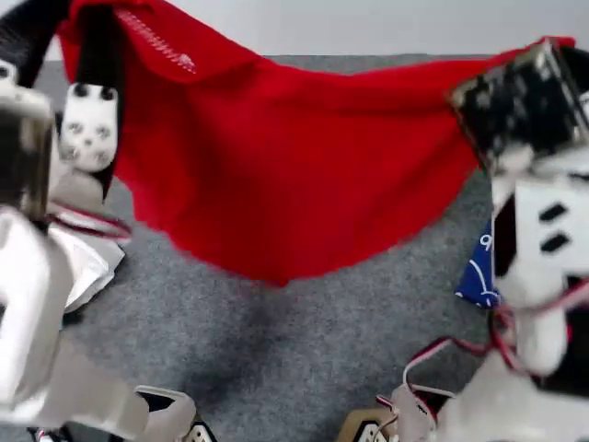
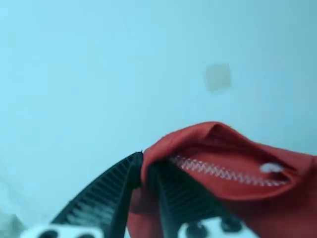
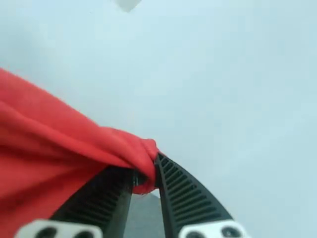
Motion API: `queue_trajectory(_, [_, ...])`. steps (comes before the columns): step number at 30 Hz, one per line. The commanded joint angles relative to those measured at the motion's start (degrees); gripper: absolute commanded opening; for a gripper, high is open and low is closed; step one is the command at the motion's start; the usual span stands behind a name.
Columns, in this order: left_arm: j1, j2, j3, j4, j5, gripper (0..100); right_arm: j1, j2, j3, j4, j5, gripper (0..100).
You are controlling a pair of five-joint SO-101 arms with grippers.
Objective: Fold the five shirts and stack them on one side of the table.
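A red shirt (image 1: 285, 166) hangs spread in the air between the two arms, sagging in the middle above the grey table (image 1: 276, 359). My left gripper (image 2: 144, 166) is shut on one stitched edge of the red shirt (image 2: 218, 163), raised high at the upper left of the high view. My right gripper (image 3: 146, 171) is shut on a bunched corner of the red shirt (image 3: 59, 144), held up at the upper right of the high view. Both wrist views look out toward a pale wall.
A white shirt (image 1: 87, 262) lies at the table's left edge behind the left arm. A blue shirt (image 1: 479, 272) with white print lies at the right edge beside the right arm. Grey tabletop shows below the hanging cloth.
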Motion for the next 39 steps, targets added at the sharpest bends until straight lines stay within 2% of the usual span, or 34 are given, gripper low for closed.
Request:
queue_trajectory(1, [-0.09,-1.14,-6.11,2.99,-3.69,0,0.22,-4.26,-0.70,2.77,2.37,1.0])
queue_trajectory(13, [-1.32,-1.23,-23.60,13.98,-14.33,0,0.22,-15.87,-0.70,15.78,2.73,1.0])
queue_trajectory(20, [-5.71,-0.53,-24.92,15.82,-15.12,0,0.22,-15.87,-0.18,20.62,5.27,1.0])
queue_trajectory(25, [-5.63,2.20,-13.32,17.05,-15.12,0,-0.04,-8.22,5.10,19.30,4.92,1.0])
queue_trajectory(30, [-5.27,8.00,5.41,15.38,-15.21,0,-2.68,0.92,15.65,14.29,5.19,1.0])
queue_trajectory(34, [-5.54,15.12,19.21,6.95,-15.21,0,-5.41,8.66,26.20,5.23,5.19,1.0])
queue_trajectory(39, [-5.63,25.32,30.81,-10.02,-15.21,0,-5.76,19.21,36.48,-14.29,5.19,1.0])
